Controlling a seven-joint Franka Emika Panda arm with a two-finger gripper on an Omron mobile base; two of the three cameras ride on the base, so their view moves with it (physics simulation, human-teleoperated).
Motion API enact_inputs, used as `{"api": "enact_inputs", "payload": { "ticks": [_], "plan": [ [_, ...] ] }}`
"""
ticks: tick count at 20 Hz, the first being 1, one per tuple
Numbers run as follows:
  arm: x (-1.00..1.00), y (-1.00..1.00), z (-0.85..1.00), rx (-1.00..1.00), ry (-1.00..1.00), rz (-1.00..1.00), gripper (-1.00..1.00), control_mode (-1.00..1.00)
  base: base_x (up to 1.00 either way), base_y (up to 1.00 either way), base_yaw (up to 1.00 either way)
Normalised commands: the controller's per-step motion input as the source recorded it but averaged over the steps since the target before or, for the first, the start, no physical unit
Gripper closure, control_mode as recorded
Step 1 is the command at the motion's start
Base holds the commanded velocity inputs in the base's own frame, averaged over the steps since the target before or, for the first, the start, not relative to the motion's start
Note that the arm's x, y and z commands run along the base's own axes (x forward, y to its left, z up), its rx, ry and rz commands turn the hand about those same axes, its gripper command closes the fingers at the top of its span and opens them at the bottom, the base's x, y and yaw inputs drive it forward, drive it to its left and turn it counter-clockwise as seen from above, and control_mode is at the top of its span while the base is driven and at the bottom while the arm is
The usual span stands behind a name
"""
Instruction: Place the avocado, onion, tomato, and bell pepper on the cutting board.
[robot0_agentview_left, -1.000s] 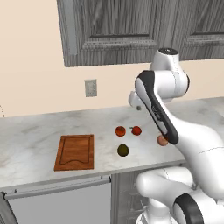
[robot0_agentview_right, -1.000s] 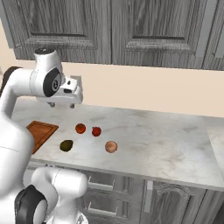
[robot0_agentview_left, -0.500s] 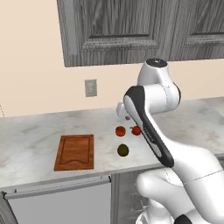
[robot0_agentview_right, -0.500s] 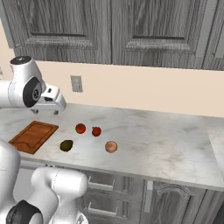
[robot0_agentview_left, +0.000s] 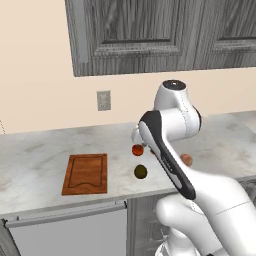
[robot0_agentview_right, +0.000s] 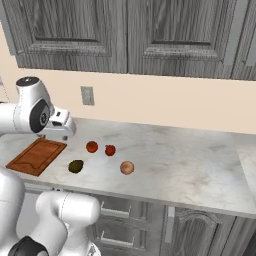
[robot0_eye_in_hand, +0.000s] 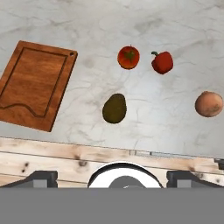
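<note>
While end effector (robot0_eye_in_hand: 112, 178) gapes wide, avocado (robot0_eye_in_hand: 114, 108) long axis toward tomato (robot0_eye_in_hand: 128, 57), cutting board (robot0_eye_in_hand: 34, 83) bare

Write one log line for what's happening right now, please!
jaws: open, holding nothing | cutting board: bare | avocado, tomato, bell pepper, onion: on counter

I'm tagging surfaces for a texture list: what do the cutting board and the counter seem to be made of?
The cutting board looks like reddish-brown wood with a slight sheen: grain streaks run along it and a groove follows its edge. The counter looks like pale grey marble or similar stone, smooth, with faint veining; since it is rendered, that is only its look.
</note>
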Motion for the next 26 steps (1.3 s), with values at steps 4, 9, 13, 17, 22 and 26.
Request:
{"api": "enact_inputs", "payload": {
  "ticks": [4,9,13,17,22,26],
  "plan": [
    [0.17,0.00,-0.22,0.00,0.02,0.00,-1.00,-1.00,0.00,0.00,0.00],
    [0.24,0.00,-0.13,0.00,0.02,0.00,-1.00,-1.00,0.00,0.00,0.00],
    [0.36,0.00,-0.08,0.00,0.02,0.00,-1.00,-1.00,0.00,0.00,0.00],
    [0.38,0.00,-0.13,0.00,0.05,0.00,-1.00,-1.00,0.00,0.00,0.00],
    [0.24,0.00,-0.21,0.00,0.05,0.00,-1.00,-1.00,0.00,0.00,0.00],
    [0.10,0.03,-0.34,0.00,0.05,0.00,-1.00,-1.00,0.00,0.00,0.00]
  ]
}}
